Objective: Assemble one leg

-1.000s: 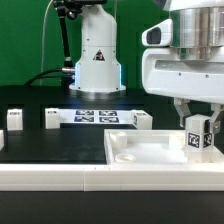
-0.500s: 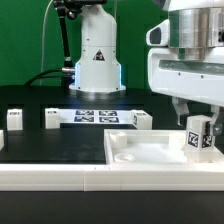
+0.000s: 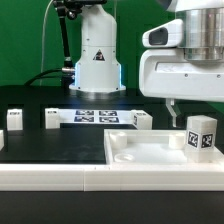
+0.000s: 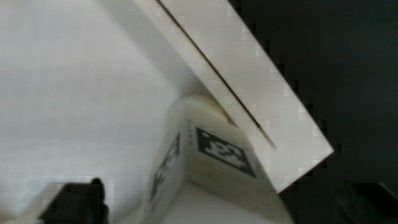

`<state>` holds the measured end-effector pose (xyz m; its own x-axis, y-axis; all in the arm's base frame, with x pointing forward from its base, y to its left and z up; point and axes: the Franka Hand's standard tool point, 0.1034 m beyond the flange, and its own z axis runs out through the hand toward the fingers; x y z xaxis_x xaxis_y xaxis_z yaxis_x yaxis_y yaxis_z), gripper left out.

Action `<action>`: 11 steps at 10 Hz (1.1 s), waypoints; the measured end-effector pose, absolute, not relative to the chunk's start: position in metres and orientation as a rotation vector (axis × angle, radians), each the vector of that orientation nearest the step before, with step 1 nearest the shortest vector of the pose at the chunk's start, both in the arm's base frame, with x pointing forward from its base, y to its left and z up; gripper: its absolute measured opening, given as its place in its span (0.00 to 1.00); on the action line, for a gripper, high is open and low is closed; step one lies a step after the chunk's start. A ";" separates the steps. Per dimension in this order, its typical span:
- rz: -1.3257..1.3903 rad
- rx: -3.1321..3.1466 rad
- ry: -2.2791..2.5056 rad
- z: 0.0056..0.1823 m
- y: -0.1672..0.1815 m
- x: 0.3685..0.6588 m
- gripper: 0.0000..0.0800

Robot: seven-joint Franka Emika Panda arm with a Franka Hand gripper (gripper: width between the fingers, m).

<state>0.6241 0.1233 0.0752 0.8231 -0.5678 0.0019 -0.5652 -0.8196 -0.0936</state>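
Gripper (image 3: 186, 105) hangs above the leg (image 3: 201, 137), fingers apart and gripping nothing, near the counter's right edge in the exterior view; better check that the leg is fully seated in the white panel (image 3: 150, 150).

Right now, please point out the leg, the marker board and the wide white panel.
the leg (image 3: 201, 134): exterior view, on its tagged front face.
the marker board (image 3: 98, 117): exterior view, on its middle tags.
the wide white panel (image 3: 150, 155): exterior view, on its bare top surface.

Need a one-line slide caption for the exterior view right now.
Gripper open above the leg, which stands upright on the white panel.
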 end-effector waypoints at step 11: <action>-0.087 -3.110 -0.343 0.073 0.115 0.624 0.66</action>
<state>0.6241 0.1145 0.0730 0.9744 0.2174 0.0565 0.2181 -0.9759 -0.0055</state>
